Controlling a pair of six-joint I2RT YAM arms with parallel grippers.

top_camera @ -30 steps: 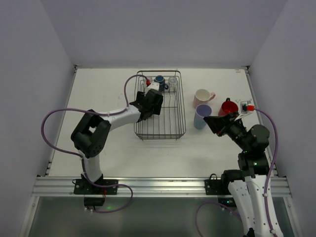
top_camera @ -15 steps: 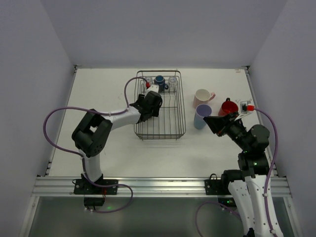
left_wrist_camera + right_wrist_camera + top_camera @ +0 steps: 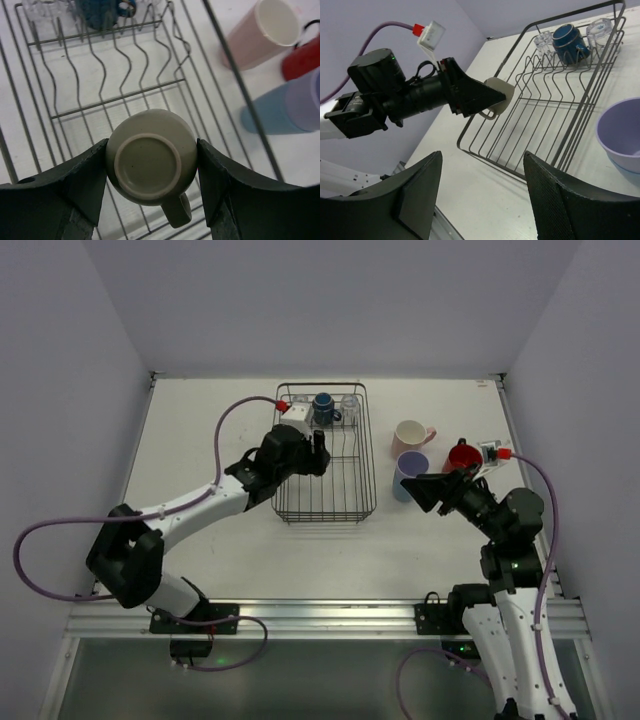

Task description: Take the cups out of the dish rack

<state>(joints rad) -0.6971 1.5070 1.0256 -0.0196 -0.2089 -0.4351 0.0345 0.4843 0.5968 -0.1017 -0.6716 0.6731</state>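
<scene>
Left hand point(image 3: 151, 156) is pinching the olive-green cup point(image 3: 150, 170) across its body, one finger on each side. The base faces the wrist cam and the handle points at the near edge of that view. From the right wrist view, the cup is on its side at about rim height over the near-left part of the dish rack point(image 3: 326, 518). We judge it clear of the prongs but not yet outside the rack.

Right hand point(image 3: 482, 190) is spread with nothing between the fingers, and it hangs over the counter point(image 3: 200, 430) just beside the unloaded cups.

Already out, right of the rack:
- pink mug point(image 3: 408, 435)
- lavender cup point(image 3: 411, 464), nested in the light blue cup point(image 3: 404, 486)
- red mug point(image 3: 462, 456)

Left in the rack, all at the far end:
- dark blue mug point(image 3: 323, 408)
- one clear glass point(image 3: 599, 29) on one side of it
- a second clear glass point(image 3: 543, 41) on the other side

Our read: four are done, one is in transit and three are left, so we're a bit past halfway. The olive one needs a spot on the counter; both sides of the rack have room.
</scene>
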